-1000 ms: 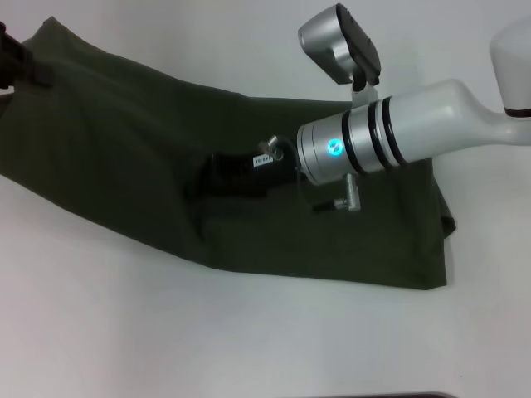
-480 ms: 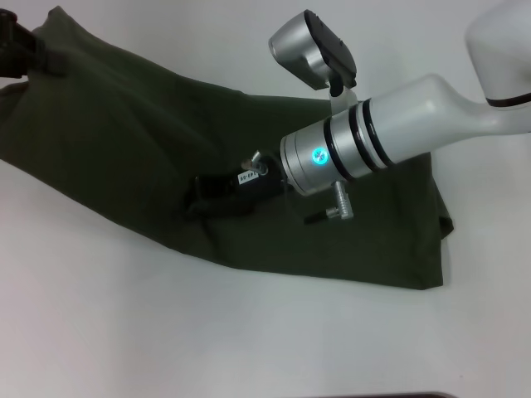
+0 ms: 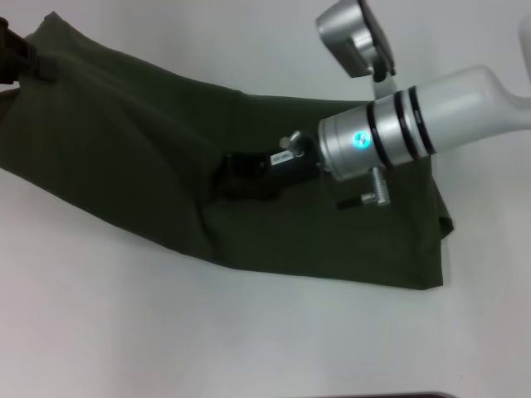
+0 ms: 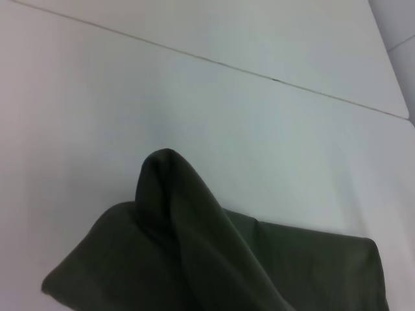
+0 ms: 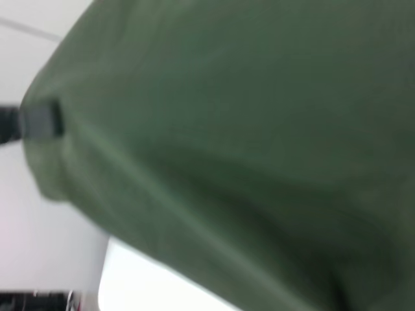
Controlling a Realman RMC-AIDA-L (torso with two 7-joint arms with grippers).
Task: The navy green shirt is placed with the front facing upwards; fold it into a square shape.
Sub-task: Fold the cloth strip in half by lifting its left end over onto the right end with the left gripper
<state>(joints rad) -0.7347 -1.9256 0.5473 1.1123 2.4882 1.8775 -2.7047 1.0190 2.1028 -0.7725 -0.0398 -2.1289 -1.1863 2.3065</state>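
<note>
While the left gripper (image 3: 18,60) clamps the navy green shirt (image 3: 124,157) at upper left, its long axis runs toward lower right, under the right gripper (image 3: 236,176), whose jaw state I cannot tell.

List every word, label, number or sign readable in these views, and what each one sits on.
None can be read.
Small white sticker on the right gripper: dark marks, too small and blurred to read.
Navy green shirt: no lettering shows on the cloth in any view.
Right arm wrist: a glowing teal light, not text.
Left gripper at the shirt's far left corner: no markings visible.
</note>
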